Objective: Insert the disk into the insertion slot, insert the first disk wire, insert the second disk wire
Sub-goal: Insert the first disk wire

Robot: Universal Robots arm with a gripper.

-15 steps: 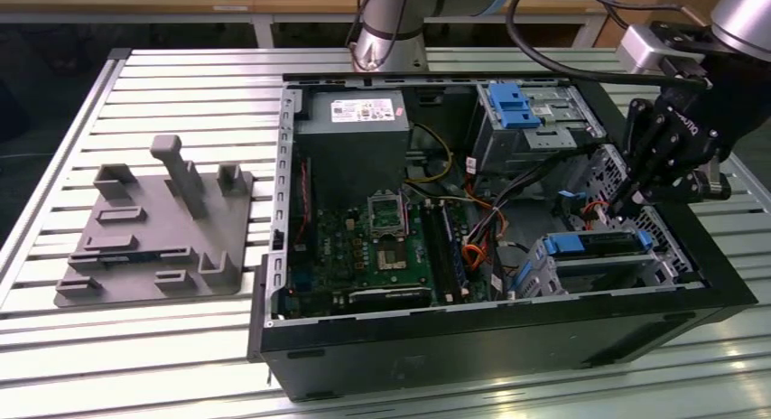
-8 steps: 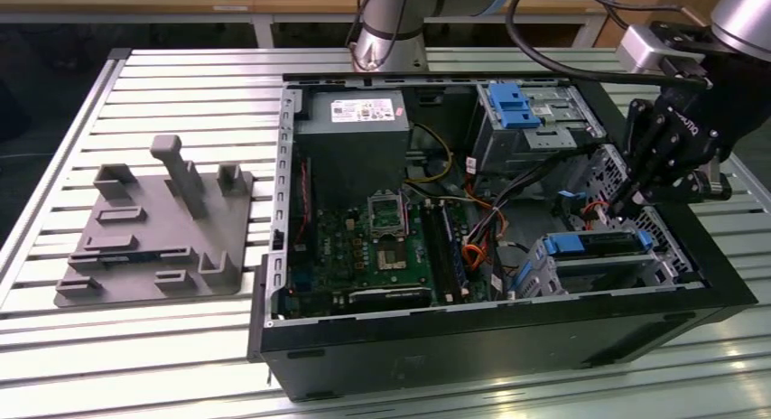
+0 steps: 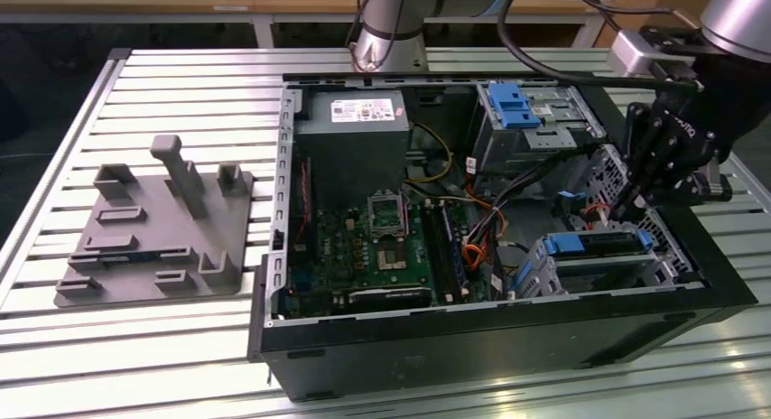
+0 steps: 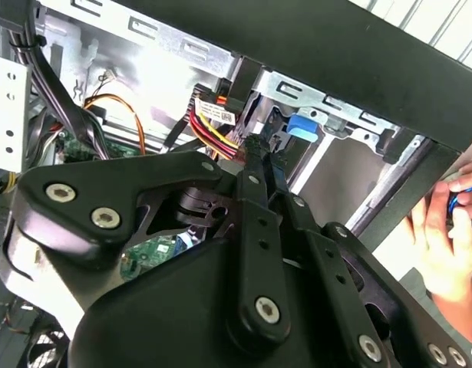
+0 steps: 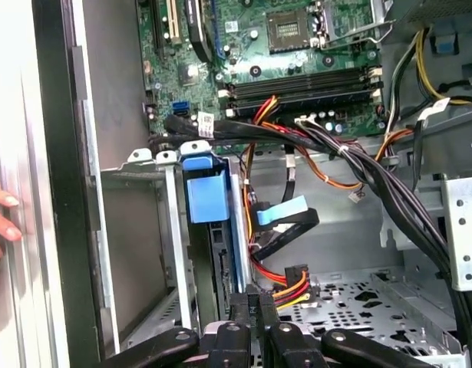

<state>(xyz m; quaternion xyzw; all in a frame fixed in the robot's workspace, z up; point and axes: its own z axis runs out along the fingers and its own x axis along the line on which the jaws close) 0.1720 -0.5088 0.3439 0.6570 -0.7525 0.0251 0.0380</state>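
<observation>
The disk (image 3: 597, 243), framed by its blue carrier (image 5: 207, 195), sits inside the silver insertion slot (image 3: 651, 256) at the case's near corner on the exterior view's right. My gripper (image 3: 627, 207) reaches down into the case just behind the slot. In both wrist views its fingers are pressed together, and the plug of a red, yellow and black disk wire (image 5: 293, 280) lies at their tips (image 5: 255, 299). The same wire (image 4: 212, 119) runs to the gripper (image 4: 255, 146) in the second wrist view. A black flat disk wire (image 5: 282, 211) hangs loose beside the carrier.
A taller cage with a blue latch (image 3: 518, 107) stands at the back of the case. Black cable bundles (image 5: 358, 165) cross above the motherboard (image 3: 385, 247). A person's hand (image 4: 450, 230) rests outside the case wall. A grey fixture (image 3: 157, 229) lies on the slatted table.
</observation>
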